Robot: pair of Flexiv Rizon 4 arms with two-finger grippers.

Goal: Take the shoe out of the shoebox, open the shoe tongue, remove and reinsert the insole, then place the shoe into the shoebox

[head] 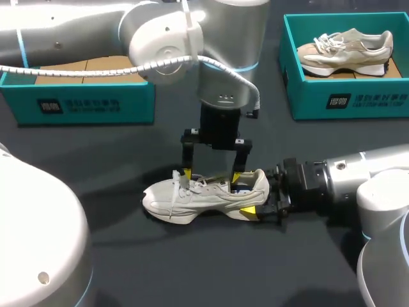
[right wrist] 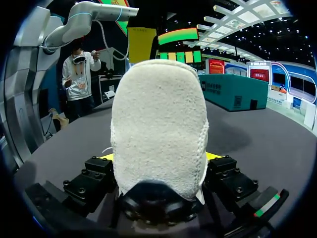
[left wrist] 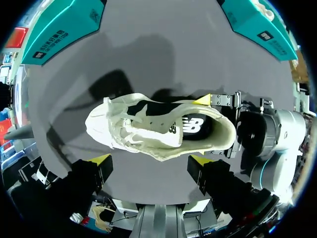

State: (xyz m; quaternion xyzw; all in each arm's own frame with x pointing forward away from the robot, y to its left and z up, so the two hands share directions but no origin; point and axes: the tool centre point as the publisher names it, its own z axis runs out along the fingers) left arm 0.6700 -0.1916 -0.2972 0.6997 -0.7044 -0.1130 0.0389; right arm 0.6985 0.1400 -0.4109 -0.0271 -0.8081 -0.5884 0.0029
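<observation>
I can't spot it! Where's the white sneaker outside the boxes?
Head view: the white lace-up sneaker sits mid-table, heel in the right gripper, left gripper just above it.

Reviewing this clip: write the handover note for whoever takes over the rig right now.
Left gripper: open, poised over the shoe, holding nothing.
Right gripper: shut on the shoe's heel; the shoe rests on the table.
Insole: inside the shoe.
Done: shoe is out of the shoebox.
To do: insole out and back in, unless already done (cannot tell), then shoe back into the shoebox.
</observation>
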